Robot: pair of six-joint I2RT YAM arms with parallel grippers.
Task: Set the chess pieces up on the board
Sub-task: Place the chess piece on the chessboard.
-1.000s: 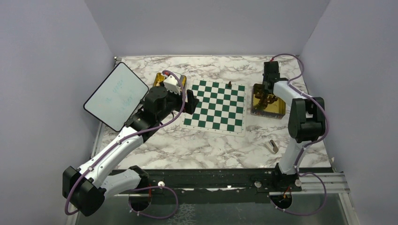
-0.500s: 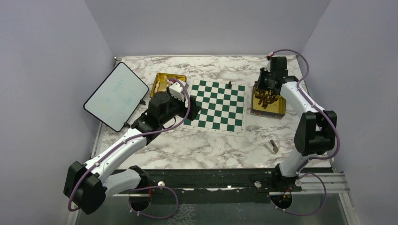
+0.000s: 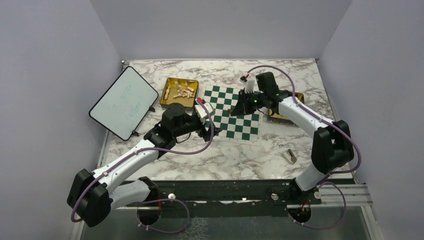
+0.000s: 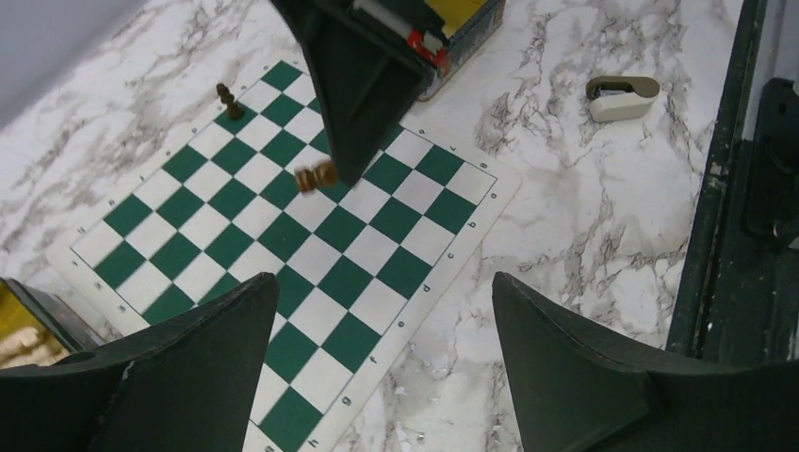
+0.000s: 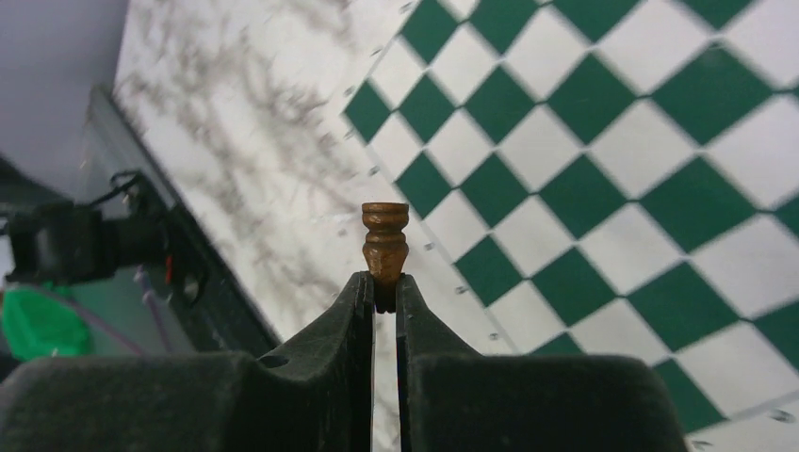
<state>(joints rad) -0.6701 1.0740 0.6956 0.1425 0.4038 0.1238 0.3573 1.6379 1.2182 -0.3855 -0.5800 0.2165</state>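
Brown chess piece (image 5: 385, 240) pinched endwise in right gripper (image 5: 381, 290), axis along fingers (image 5: 353, 315), over board (image 4: 311, 254); left gripper (image 4: 384, 292) spread, empty.

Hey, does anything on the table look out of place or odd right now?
Nothing is spilled or damaged. The pale chess pieces lie jumbled in the gold tray, and a small grey-beige block lies alone on the marble. The right gripper holds a brown piece over the board.
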